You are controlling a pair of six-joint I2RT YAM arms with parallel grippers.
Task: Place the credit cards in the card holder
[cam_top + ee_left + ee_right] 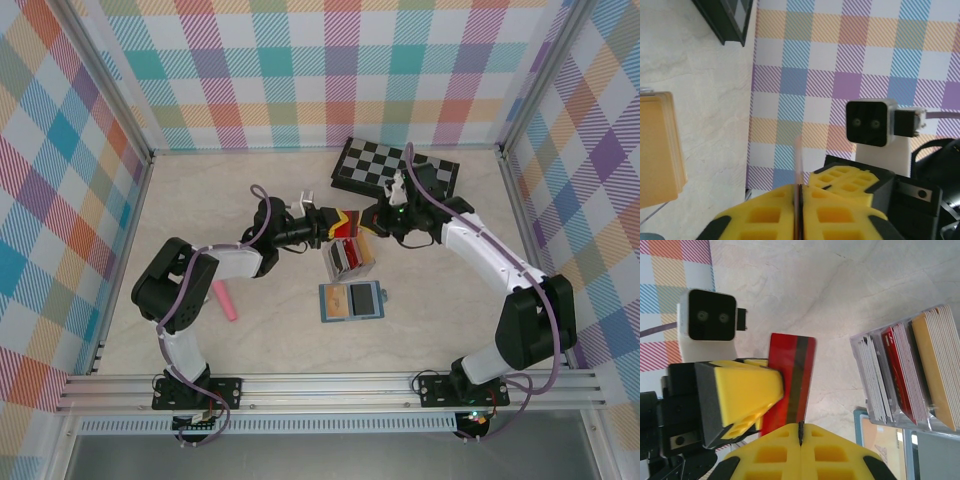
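A red credit card with a dark stripe hangs above the table between both grippers. My right gripper is shut and empty, close to it. My left gripper is shut on the same card, which shows edge-on between its yellow pads. From above, the left gripper and right gripper meet over the card. The teal card holder lies open and flat on the table in front of them, its corner visible at the right wrist.
A grey rack of upright cards stands just below the grippers. A chessboard lies at the back right, and a pink stick lies beside the left arm. Plaid walls enclose the table.
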